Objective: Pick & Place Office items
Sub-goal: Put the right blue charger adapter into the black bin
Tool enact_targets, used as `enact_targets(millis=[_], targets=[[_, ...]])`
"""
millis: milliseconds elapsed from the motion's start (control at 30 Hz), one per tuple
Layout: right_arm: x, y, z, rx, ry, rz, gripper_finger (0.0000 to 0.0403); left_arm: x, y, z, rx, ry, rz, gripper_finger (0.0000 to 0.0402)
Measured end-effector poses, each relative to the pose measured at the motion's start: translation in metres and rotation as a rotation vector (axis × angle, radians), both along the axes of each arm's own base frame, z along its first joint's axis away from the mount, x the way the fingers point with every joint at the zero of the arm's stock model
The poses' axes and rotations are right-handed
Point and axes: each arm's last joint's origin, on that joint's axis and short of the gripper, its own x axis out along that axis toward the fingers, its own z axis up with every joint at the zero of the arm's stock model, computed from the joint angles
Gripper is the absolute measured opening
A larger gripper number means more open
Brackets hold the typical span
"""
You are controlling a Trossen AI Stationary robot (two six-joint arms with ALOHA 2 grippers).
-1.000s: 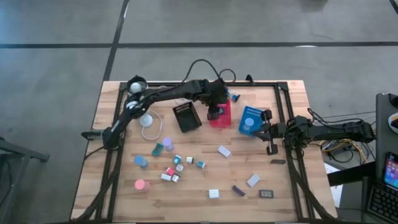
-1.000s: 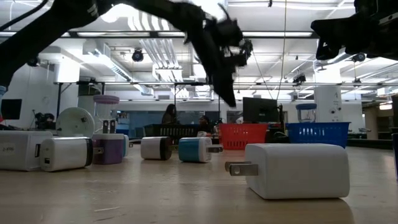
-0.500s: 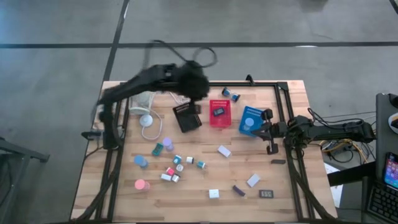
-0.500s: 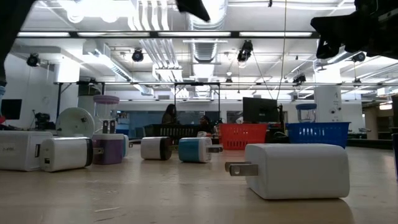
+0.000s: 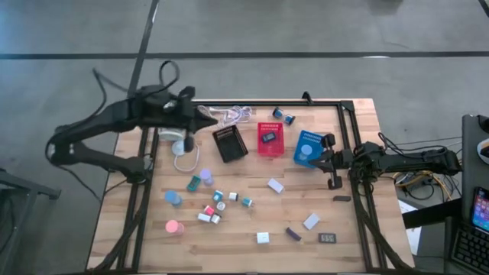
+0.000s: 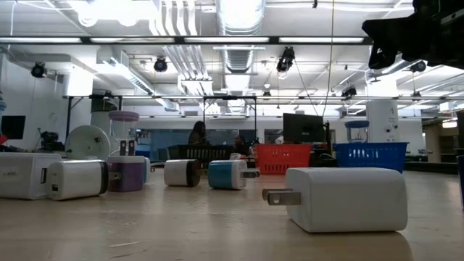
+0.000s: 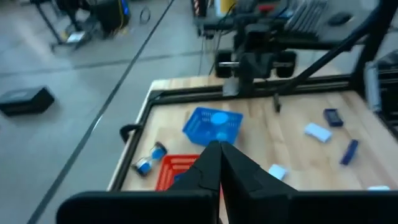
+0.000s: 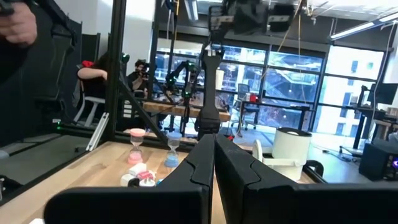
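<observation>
The office items lie scattered over the near half of the table: a lavender sand timer, a teal block (image 5: 194,183), a blue sand timer, a pink sand timer, a white block (image 5: 275,185) and several more. One small dark rectangle (image 5: 268,137) lies in the red tray (image 5: 270,149). A blue sand timer stands in the blue tray (image 5: 312,138). My left gripper (image 5: 205,118) (image 7: 219,149) hangs shut and holds nothing, high over the far left corner. My right gripper (image 5: 327,153) (image 8: 212,146) waits shut at the right edge, beside the blue tray.
A black tray (image 5: 229,143) stands left of the red one. A white coiled cable (image 5: 183,149) lies near the left arm's base. One small sand timer lies at the far edge. A black frame (image 5: 348,122) borders the table. In the low view a white plug block (image 6: 346,198) lies closest.
My left gripper has risen from over the red tray and swung back toward the table's far left corner, tipping up from steeply downward to nearly level. The small dark rectangle now shows lying in the red tray.
</observation>
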Motion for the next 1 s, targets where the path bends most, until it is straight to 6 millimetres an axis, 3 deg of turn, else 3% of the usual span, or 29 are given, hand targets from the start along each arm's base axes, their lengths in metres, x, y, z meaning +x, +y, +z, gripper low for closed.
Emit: enact_targets(millis=[167, 367, 600, 733, 1000], targets=[[0.0, 0.0, 0.0, -0.003, 0.0, -0.001, 0.0008, -0.027, -0.006, -0.039, 0.047, -0.208, -0.02, 0.0004], [0.0, 0.0, 0.0, -0.001, 0.0, -0.001, 0.0008, -0.038, -0.011, -0.113, 0.035, -0.33, -0.076, 0.0003], [0.0, 0.0, 0.0, -0.006, 0.0, -0.001, 0.0008, -0.059, -0.015, -0.176, 0.063, -0.511, -0.089, 0.0002], [0.0, 0.0, 0.0, -0.008, 0.0, -0.002, 0.0008, -0.065, -0.015, -0.199, 0.044, -0.502, -0.065, 0.0002], [0.0, -0.001, 0.0, -0.006, -0.001, -0.024, 0.0008, -0.076, -0.018, -0.22, 0.065, -0.46, -0.076, 0.0002]])
